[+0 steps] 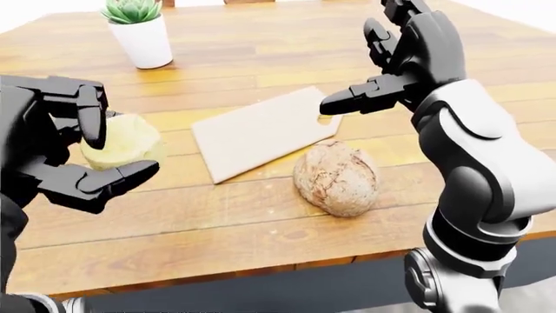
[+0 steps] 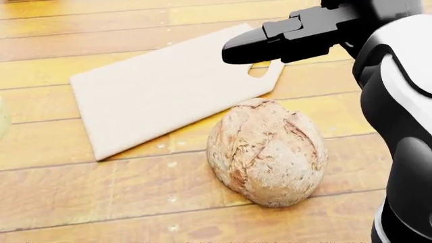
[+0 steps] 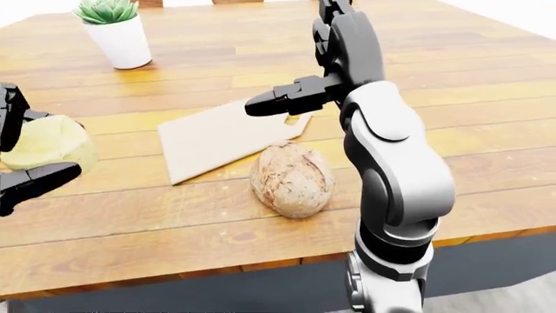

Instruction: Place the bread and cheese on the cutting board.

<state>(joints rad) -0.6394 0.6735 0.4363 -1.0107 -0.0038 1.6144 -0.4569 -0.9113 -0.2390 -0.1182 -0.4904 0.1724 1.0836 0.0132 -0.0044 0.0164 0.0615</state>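
Observation:
A pale yellow round of cheese [image 1: 126, 140] is in my left hand [image 1: 109, 153], whose black fingers [image 1: 91, 117] close round it; it appears lifted off the wooden table, left of the cutting board. The light, handled cutting board [image 1: 261, 130] lies bare at the table's middle. A round crusty bread loaf [image 2: 267, 152] rests on the table just below the board's right end, touching nothing. My right hand [image 1: 373, 72] hangs open above the board's handle hole, one finger [image 2: 270, 43] pointing left. In the head view only a sliver of cheese shows at the left edge.
A white pot with a green succulent [image 1: 143, 36] stands at the table's top left. The wooden table [image 1: 217, 222] stretches below the loaf to its near edge, with dark floor under it.

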